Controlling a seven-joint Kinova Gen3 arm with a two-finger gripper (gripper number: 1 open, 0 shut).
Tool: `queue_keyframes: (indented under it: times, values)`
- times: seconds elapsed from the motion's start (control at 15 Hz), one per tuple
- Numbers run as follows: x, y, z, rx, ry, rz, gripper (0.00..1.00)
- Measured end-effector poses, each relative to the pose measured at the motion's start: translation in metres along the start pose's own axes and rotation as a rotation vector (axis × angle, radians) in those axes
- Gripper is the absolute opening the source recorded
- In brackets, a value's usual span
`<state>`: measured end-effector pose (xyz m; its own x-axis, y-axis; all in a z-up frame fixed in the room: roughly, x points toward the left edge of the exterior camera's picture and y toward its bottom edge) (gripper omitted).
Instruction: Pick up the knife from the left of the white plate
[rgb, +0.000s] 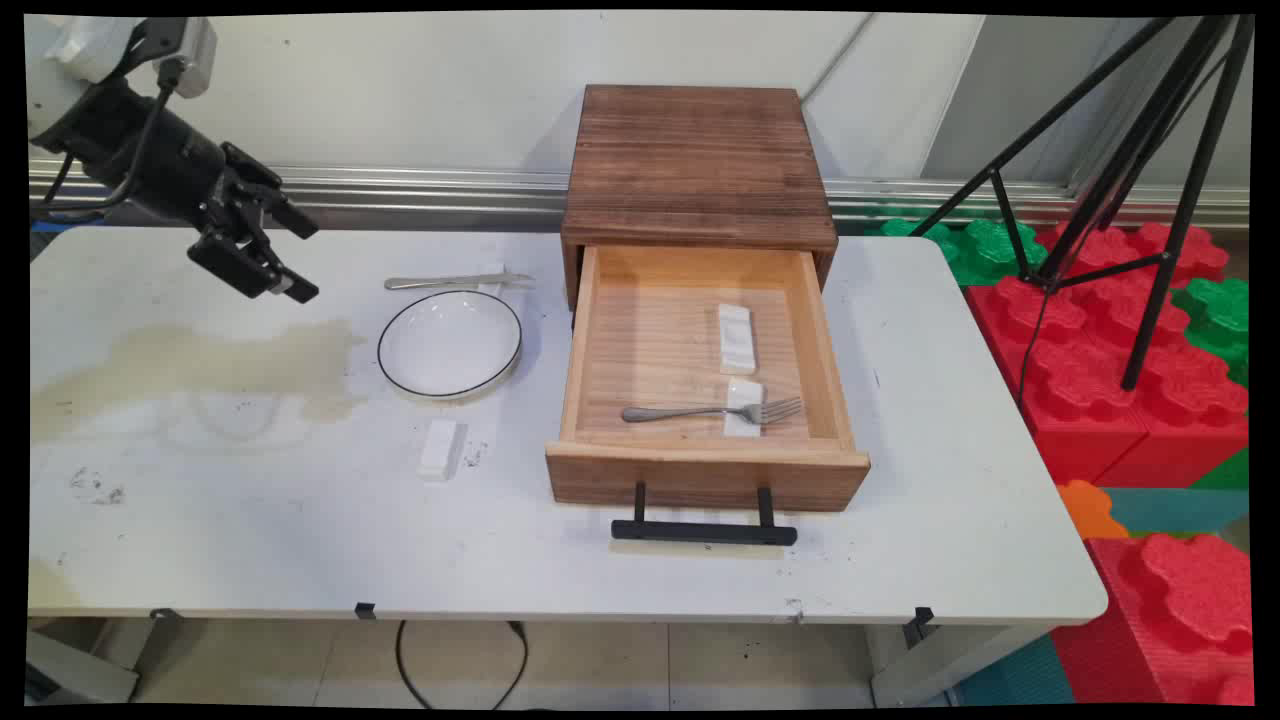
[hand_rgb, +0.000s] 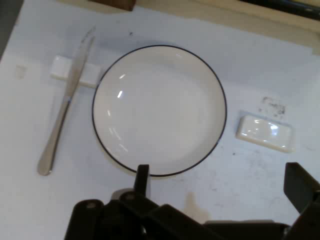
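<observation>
Wooden drawer (rgb: 700, 455) pulled open, holding fork (rgb: 712, 411) and two white rests (rgb: 736, 338); black-rimmed plate (rgb: 450, 345) on worktop (rgb: 250, 520) bare; end effector (rgb: 278, 258) spread, holding nothing, left of plate.

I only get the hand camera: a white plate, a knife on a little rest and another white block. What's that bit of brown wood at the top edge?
Observer: It belongs to a wooden box whose drawer is pulled open.
Visitor: Is there anything in the drawer?
Observer: A fork lies across a white rest, and a second white rest lies behind it.
Visitor: And where's the hand itself?
Observer: The gripper hangs in the air above the table, left of the plate and touching nothing.
</observation>
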<state>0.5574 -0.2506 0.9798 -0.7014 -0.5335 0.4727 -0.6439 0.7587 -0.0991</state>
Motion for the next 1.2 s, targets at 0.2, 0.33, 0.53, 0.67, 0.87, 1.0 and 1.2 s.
queue_keyframes:
  times: [0.2, 0.33, 0.53, 0.67, 0.87, 1.0, 1.2]
  values:
    - [0.011, -0.014, 0.003, 0.036, -0.012, 0.029, 1.00]
    - [0.023, -0.029, 0.008, 0.061, -0.025, 0.048, 1.00]
    - [0.039, -0.049, 0.019, 0.093, -0.048, 0.072, 1.00]
    - [0.051, -0.065, 0.031, 0.111, -0.069, 0.090, 1.00]
    - [0.064, -0.085, 0.051, 0.127, -0.101, 0.111, 1.00]
    - [0.071, -0.096, 0.063, 0.134, -0.121, 0.121, 1.00]
    - [0.081, -0.118, 0.091, 0.139, -0.159, 0.146, 1.00]
